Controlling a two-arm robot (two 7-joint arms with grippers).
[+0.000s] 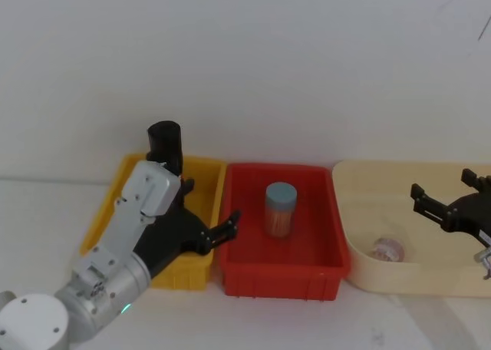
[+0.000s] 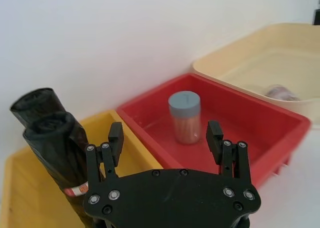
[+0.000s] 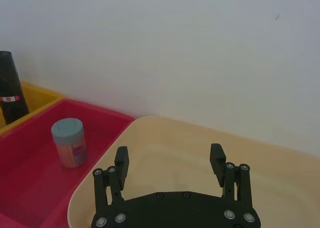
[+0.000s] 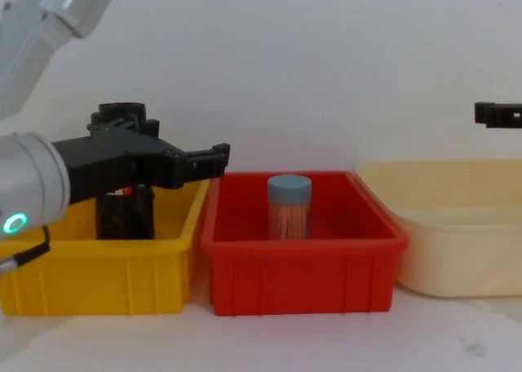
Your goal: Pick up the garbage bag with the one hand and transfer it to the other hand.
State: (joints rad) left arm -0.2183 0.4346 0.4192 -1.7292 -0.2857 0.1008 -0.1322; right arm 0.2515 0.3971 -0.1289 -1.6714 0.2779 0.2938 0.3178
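Just beside the left hand (image 2: pixel 165 133), the garbage bag (image 2: pixel 57 138) carries an illegible label (image 2: pixel 76 190).

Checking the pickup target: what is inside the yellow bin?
A rolled black garbage bag stands upright at the back of the yellow bin. The open left claw hovers over the bin; its arm hides part of the floor. The right claw hangs above the cream tub.
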